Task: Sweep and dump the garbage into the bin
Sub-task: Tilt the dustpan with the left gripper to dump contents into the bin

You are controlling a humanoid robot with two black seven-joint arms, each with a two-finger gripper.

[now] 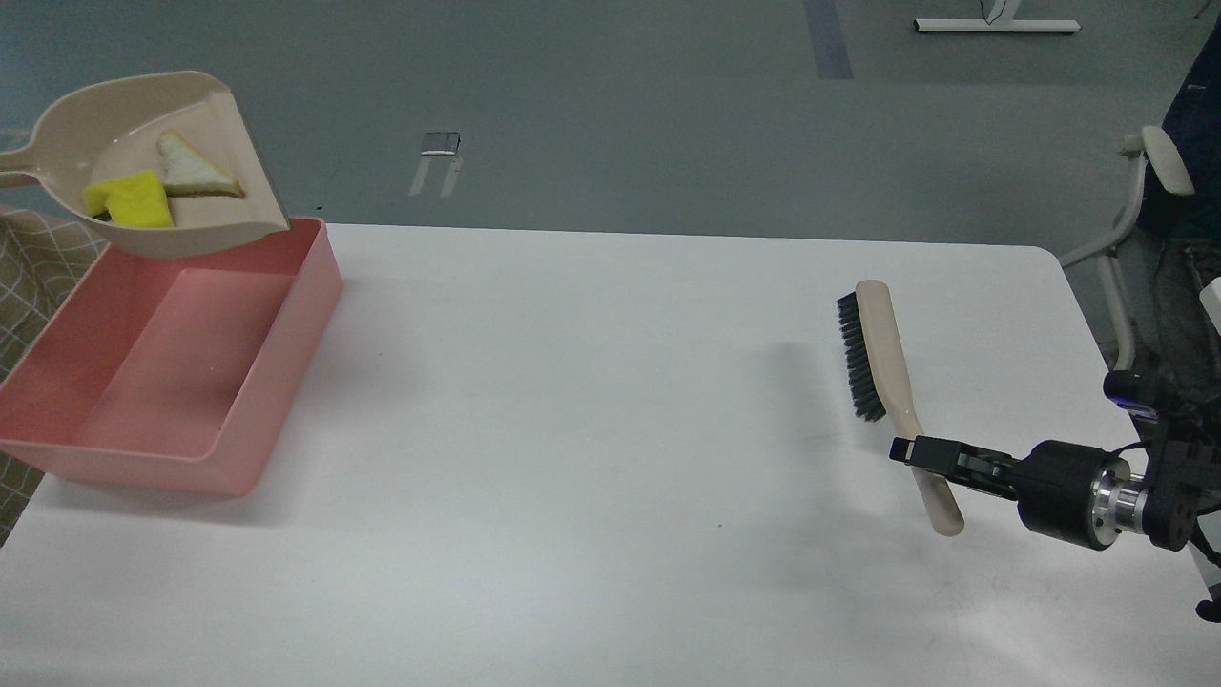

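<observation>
A beige dustpan (105,239) hangs in the air over the far end of the pink bin (305,286), at the table's left. Inside the dustpan lie the yellow sponge chunk (129,198) and the pale bread slice (191,172). The dustpan's handle runs off the left edge, and my left gripper is out of view. My right gripper (920,456) is shut on the handle of the beige black-bristled brush (882,348), at the table's right. The bin holds nothing that I can see.
The white table (610,458) ends just behind the bin and brush. An office chair (1145,210) stands beyond the table's right corner. A patterned cloth (38,258) shows at the left edge.
</observation>
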